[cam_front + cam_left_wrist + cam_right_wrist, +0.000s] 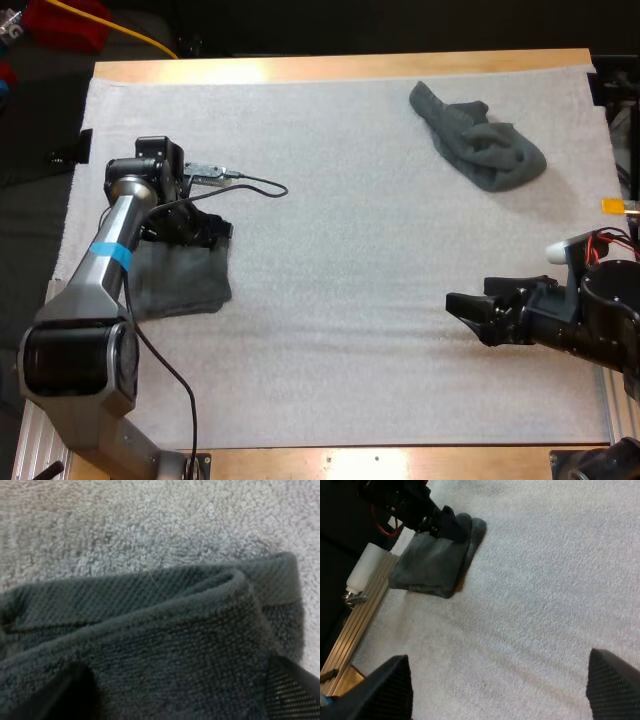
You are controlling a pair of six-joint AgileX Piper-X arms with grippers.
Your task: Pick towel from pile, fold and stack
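A folded dark grey-green towel (180, 282) lies flat at the mat's left side. My left gripper (207, 231) is down at its far edge; in the left wrist view its fingers (292, 692) stand wide apart, with the towel's rolled edge (165, 630) bulging between them. The same folded towel (432, 562) appears in the right wrist view with my left gripper (451, 524) at its far end. A crumpled towel (480, 140) lies at the back right. My right gripper (462, 308) hovers open over bare mat at the front right, its fingertips (615, 687) holding nothing.
The white mat (350, 250) spreads bare between the two towels. An aluminium rail (357, 625) runs along the table's left side beside the folded towel. The wooden table edge (350, 68) borders the mat at the back.
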